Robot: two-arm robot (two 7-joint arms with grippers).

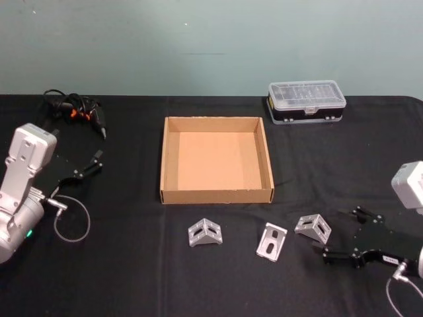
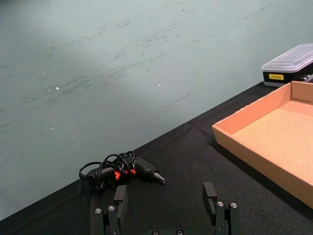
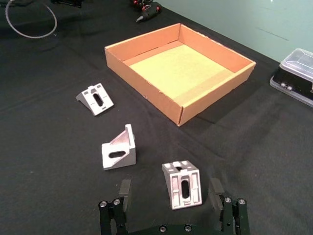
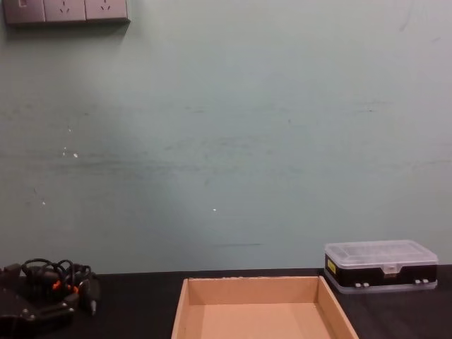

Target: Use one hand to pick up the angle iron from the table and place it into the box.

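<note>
Lowering squarely matters — the open right hand [image 3: 170, 187] frames the rightmost angle iron [image 3: 185, 189] in front of the box [image 1: 215, 195]; left hand [image 1: 89, 165] sits open, left of it.

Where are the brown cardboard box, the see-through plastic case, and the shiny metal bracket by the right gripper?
Tan cardboard box [image 1: 215, 196], head view, front wall.
Clear-lidded plastic case [image 1: 306, 94], head view, lid top.
Silver metal bracket [image 3: 176, 190], right wrist view, slotted face.
</note>
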